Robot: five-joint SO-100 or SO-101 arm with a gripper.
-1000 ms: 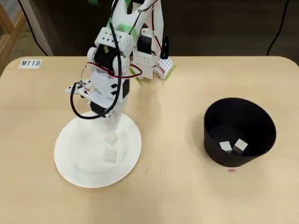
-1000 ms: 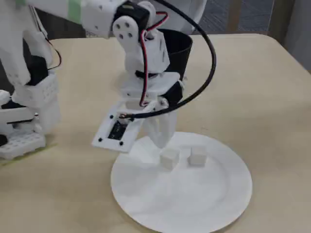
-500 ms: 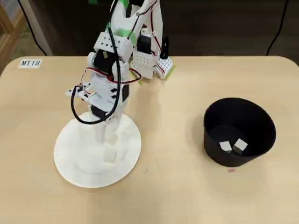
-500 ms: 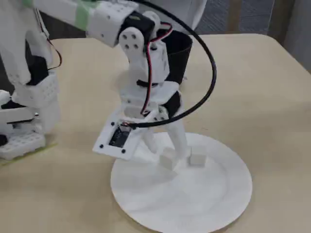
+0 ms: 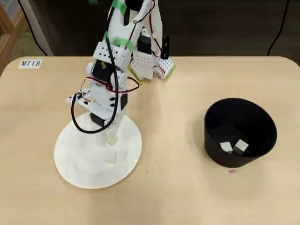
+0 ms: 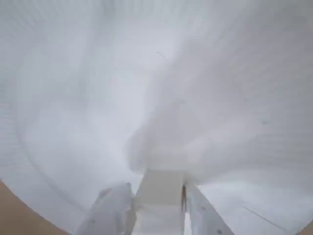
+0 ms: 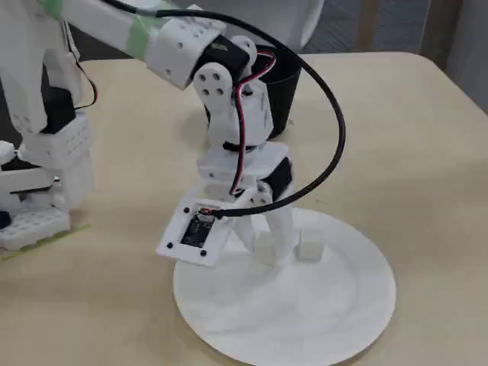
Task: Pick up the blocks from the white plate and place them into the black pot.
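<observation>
White plate: two blocks; pot: two.

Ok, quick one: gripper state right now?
Gripper: fingers astride a block on the white plate; whether it is clamped cannot be told.

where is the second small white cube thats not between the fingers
In the fixed view the free small white cube sits on the large round white plate, just right of the hand, which straddles the other cube.
</observation>
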